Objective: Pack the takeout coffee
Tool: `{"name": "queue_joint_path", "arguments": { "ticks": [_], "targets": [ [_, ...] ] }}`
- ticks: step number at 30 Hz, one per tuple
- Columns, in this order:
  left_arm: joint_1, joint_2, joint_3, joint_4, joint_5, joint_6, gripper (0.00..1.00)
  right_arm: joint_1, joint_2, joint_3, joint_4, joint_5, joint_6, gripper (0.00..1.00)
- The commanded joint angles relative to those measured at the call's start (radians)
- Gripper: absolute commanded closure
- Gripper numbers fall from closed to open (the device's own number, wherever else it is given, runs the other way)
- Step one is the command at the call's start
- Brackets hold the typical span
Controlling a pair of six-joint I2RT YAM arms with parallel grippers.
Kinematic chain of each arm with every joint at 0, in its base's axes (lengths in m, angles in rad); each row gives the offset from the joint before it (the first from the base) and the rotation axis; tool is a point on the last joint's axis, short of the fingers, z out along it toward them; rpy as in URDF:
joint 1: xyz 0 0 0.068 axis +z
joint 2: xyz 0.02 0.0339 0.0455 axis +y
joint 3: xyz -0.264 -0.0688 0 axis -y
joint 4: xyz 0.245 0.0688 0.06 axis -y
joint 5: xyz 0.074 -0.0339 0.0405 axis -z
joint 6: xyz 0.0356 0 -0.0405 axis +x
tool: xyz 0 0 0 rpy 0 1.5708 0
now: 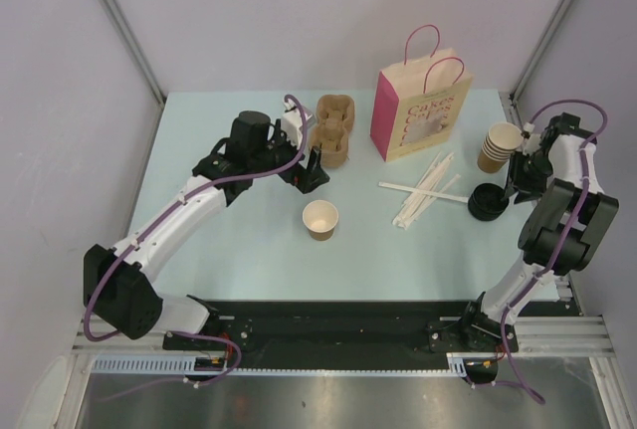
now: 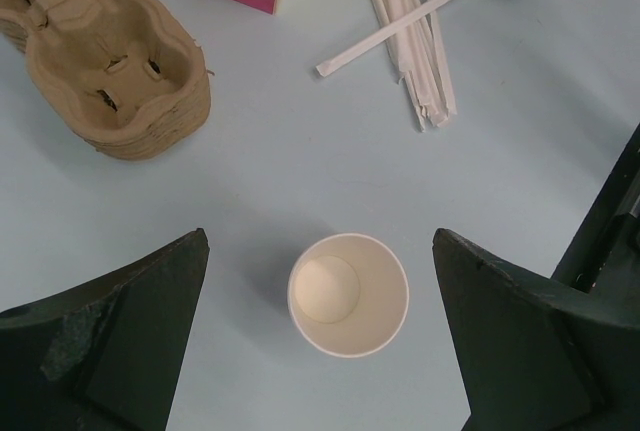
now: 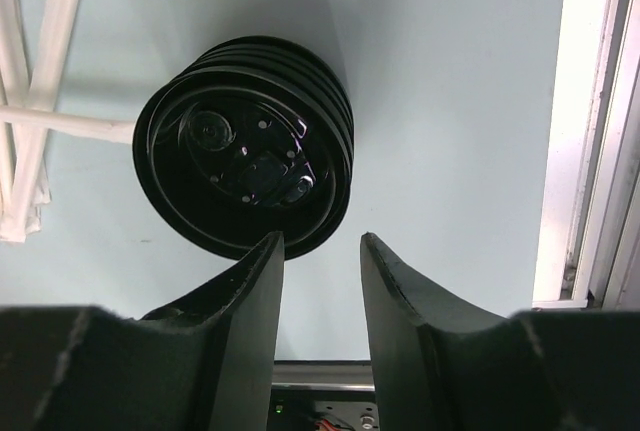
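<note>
Left gripper (image 2: 320,238): fingers (image 2: 120,341) spread wide and holding nothing. In the left wrist view the cup (image 2: 348,294) stands between them, clear of both.
Cup: brown paper, upright, mouth open with the white inside showing to the bottom, and no lid on it. It stands about the middle of the pale blue worktop (image 1: 229,220), slightly toward the near edge. From above, the left gripper hangs just to its far side.
Lids (image 3: 245,146): black and round, in one stack on the worktop close to the right edge, well apart from the cup.
Right gripper (image 3: 322,241): fingers set at a narrow gap with nothing held between them. The tips sit at the near rim of the lids; whether they touch it cannot be told.
Straws (image 1: 423,190): white and paper-wrapped, a loose bundle lying flat between the cup and the lids. One lies crosswise over the rest, and its end reaches the lids.
Bag (image 1: 418,110): pink sides, beige printed front, looped handles. It stands upright at the far edge, right of centre, beyond the straws.
Cup stack (image 1: 498,147): pale beige nested cups toward the far right corner, between the bag and the right edge and just beyond the lids.
Carriers (image 1: 333,130): brown moulded pulp, stacked at the far edge just left of the bag, close to the left gripper.
Rail (image 1: 328,334): black, running along the near edge and carrying both arm bases.
</note>
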Motion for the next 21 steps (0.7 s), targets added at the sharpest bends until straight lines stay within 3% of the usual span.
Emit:
{"name": "queue_joint_path", "arguments": {
  "ticks": [1,7,9,13,15,21],
  "targets": [
    [0.002,-0.034,0.002,0.042,0.019,0.012,0.0,0.003,0.035,0.026,0.025,0.014,0.018,0.59],
    [0.002,-0.024,0.011,0.046,0.016,-0.001,0.01,0.007,0.086,0.051,0.035,0.003,0.022,0.62],
    [0.002,-0.019,0.016,0.048,0.018,-0.005,0.01,0.007,0.104,0.07,0.035,0.005,0.024,0.67],
    [0.003,-0.005,0.027,0.051,0.021,-0.008,0.0,0.006,0.111,0.1,0.016,0.009,0.024,0.85],
    [0.003,0.002,0.03,0.054,0.03,-0.013,0.01,0.004,0.103,0.104,0.006,0.005,0.021,1.0],
    [-0.021,0.051,0.054,0.054,0.096,-0.022,0.01,-0.04,0.084,0.11,-0.039,-0.067,-0.004,1.0]
  ]
}}
